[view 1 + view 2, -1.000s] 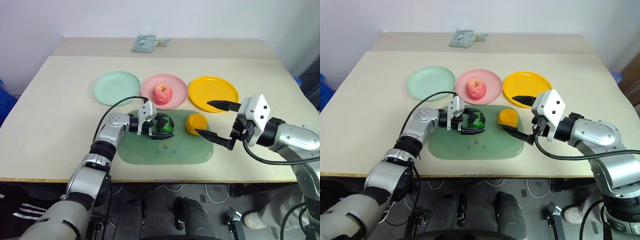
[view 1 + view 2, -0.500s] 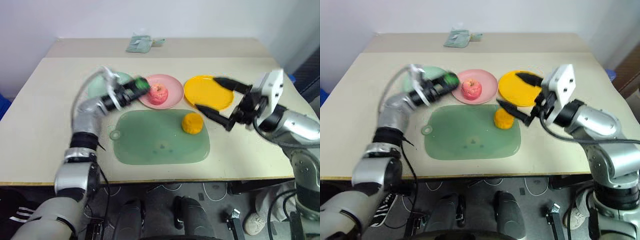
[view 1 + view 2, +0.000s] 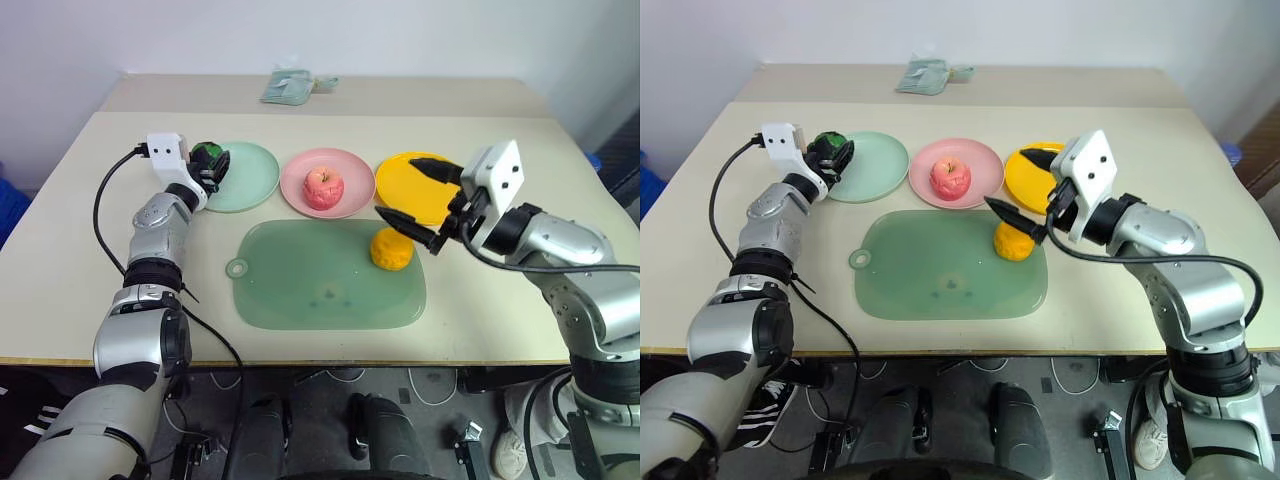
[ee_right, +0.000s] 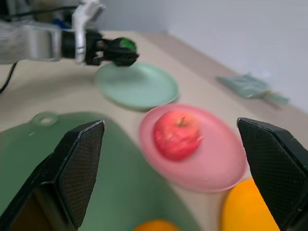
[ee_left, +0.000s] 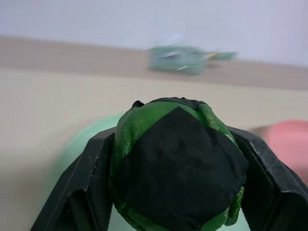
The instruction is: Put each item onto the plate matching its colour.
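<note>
Green ball (image 5: 178, 163) sits pinched in your left hand (image 3: 208, 162) at the mint plate (image 3: 243, 176). Next, set it down there. Your right hand (image 3: 420, 200) is spread wide.

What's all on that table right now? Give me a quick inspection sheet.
Surface: beige table, green cutting mat.
Job's things: apple on pink plate; orange fruit on the mat; green ball over the mint plate edge; yellow plate bare.
Clutter: packet at the far edge.
Grippers: left gripper around the ball; right gripper open above the fruit.
Cables: black cable along the left arm.
Surroundings: white wall.
</note>
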### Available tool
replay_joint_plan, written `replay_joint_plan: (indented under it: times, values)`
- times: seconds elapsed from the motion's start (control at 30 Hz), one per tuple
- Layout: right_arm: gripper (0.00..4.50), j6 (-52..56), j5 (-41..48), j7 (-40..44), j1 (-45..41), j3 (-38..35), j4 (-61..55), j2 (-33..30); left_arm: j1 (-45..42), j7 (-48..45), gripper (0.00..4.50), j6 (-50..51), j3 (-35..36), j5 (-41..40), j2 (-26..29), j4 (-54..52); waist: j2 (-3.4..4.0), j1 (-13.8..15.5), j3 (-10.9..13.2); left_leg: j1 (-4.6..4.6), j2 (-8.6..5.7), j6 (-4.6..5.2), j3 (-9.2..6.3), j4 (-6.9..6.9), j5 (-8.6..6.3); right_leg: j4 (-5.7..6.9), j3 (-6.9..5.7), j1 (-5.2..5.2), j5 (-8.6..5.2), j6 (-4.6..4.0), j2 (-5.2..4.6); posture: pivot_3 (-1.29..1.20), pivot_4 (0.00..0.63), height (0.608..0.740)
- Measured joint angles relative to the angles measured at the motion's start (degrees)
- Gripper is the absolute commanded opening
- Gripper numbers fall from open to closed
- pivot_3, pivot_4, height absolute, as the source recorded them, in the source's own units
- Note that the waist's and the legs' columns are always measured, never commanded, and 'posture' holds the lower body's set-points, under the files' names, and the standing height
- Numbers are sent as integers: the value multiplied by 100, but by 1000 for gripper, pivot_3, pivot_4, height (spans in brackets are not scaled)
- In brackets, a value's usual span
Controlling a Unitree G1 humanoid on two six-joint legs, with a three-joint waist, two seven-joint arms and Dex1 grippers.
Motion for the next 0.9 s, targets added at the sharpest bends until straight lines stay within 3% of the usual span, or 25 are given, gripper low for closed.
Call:
replay_joint_plan:
  times: [0.23, 0.4, 0.57, 0.67, 0.9]
  values:
    - [4500, -76, -176, 4, 18, 1, -38, -7, -134, 2, 4485, -376, -81, 218, 143, 266, -1, 22, 0, -2, -1, -1, 1, 0, 0, -3, -1, 1, 0, 0, -1, 0, 150, 740]
    - [4500, -176, -318, 158, 249, -31, -39, -194, -35, -2222, 4485, -265, -78, -446, 188, -488, 0, 7, 0, -3, 0, -2, 5, 0, 0, -4, 0, 0, -1, -2, -2, 0, 150, 740]
    - [4500, 385, -430, 106, 272, 207, 37, -276, 1014, -5205, 4485, 1467, -238, -1872, 699, -2837, 2, -156, -1, 11, 8, -3, 4, -5, 1, 8, 3, 1, -2, -6, 4, 0, 150, 740]
    - [4500, 609, -577, -72, 185, 456, 241, -91, 1450, -5784, 4485, 2124, -540, -2026, 1054, -3606, 2, -140, -1, 13, 9, -6, -1, -4, 3, 10, 3, 1, -5, -11, 9, 0, 150, 740]
    - [4500, 918, -675, -257, -132, 629, 587, 275, 1953, -6158, 4485, 2326, -866, -2018, 1295, -4532, 2, -80, -1, 3, 4, -6, 0, -1, 3, -1, 5, 1, -11, -22, 1, 0, 150, 740]
